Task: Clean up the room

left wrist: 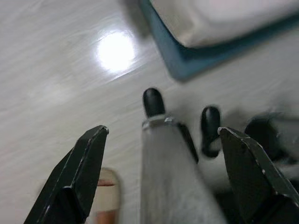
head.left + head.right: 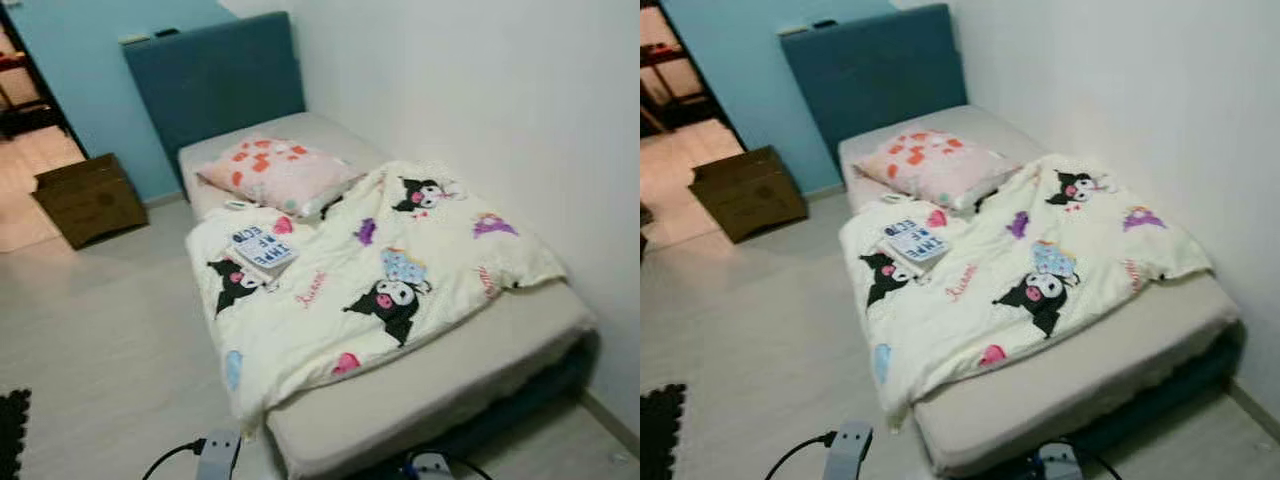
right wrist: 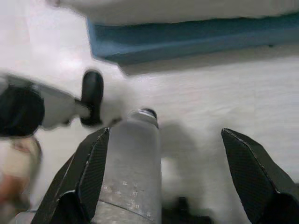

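**Bed ahead, both arms still low**

We stand at the foot of the bed (image 2: 470, 370), which runs away from us toward 12 o'clock, its long axis pointing at the blue headboard (image 2: 215, 75). The cartoon-print blanket (image 2: 380, 270) lies rumpled and askew across the mattress, spilling over the edge at 9 o'clock. On it, toward 11 o'clock, rests a small lettered book (image 2: 262, 247), just short of the pink pillow (image 2: 280, 172). A cardboard box (image 2: 88, 198) sits on the floor (image 2: 100, 330) well off at 10 o'clock.

Both arms hang low. The left gripper (image 1: 161, 154) has its fingers spread apart and grasps nothing; the right gripper (image 3: 163, 158) likewise stands released over bare floor beside the bed base. The wrist views are blurred, but the floor and the blue bed base are clear to see.

We judge the book on the blanket is the likely first pick, and the left arm is nearer to it.
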Motion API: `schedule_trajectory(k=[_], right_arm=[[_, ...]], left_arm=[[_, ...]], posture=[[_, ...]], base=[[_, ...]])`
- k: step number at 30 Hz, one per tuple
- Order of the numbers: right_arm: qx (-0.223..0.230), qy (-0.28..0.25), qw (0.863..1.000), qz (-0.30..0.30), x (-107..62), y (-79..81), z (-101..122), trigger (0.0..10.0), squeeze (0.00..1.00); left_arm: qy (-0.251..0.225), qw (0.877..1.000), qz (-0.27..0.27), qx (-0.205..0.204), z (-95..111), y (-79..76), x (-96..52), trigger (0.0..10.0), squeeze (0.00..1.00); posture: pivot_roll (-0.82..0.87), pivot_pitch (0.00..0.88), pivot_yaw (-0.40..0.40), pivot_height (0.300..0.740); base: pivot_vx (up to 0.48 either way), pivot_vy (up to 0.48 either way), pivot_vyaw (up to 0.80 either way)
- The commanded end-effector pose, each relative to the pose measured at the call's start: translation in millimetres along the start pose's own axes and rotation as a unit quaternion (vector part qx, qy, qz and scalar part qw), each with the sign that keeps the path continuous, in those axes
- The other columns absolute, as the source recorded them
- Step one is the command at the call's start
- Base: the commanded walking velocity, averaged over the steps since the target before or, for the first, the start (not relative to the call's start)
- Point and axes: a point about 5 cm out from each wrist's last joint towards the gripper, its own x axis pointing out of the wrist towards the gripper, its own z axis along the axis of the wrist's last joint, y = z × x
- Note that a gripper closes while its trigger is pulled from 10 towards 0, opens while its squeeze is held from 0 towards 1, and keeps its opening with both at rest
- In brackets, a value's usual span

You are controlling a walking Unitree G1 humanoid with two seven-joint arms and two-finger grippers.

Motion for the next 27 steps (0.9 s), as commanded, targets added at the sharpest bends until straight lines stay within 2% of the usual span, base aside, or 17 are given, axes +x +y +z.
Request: schedule_trajectory(k=[1, 11, 18, 27], right_arm=[[0.002, 0.029, 0.999, 0.022, 0.0, 13.5, -14.5, 10.0, 0.00], [0.004, 0.024, 1.000, 0.014, 0.1, 13.7, -14.1, 10.0, 0.00], [0.007, 0.022, 1.000, -0.015, -0.7, 8.5, -16.8, 10.0, 0.00], [0.025, -0.008, 0.999, -0.026, 1.1, 1.7, 3.0, 10.0, 0.00]], left_arm=[[0.024, 1.000, 0.009, -0.005, -14.2, 5.9, -2.8, 10.0, 0.00], [0.025, 1.000, 0.009, -0.004, -15.2, 6.2, -3.0, 10.0, 0.00], [0.023, 1.000, 0.005, -0.006, -14.4, 4.9, -2.7, 10.0, 0.00], [0.026, 0.999, -0.004, -0.021, -20.5, -2.5, -2.4, 10.0, 0.00]], posture=[[-0.15, 0.060, 0.067, 0.740], [-0.15, 0.058, 0.066, 0.740], [-0.15, 0.061, 0.063, 0.740], [-0.19, 0.046, 0.052, 0.740]], base=[[0.000, 0.000, 0.79], [0.000, 0.000, 0.79], [0.000, -0.159, 0.00], [0.000, -0.370, 0.00]])
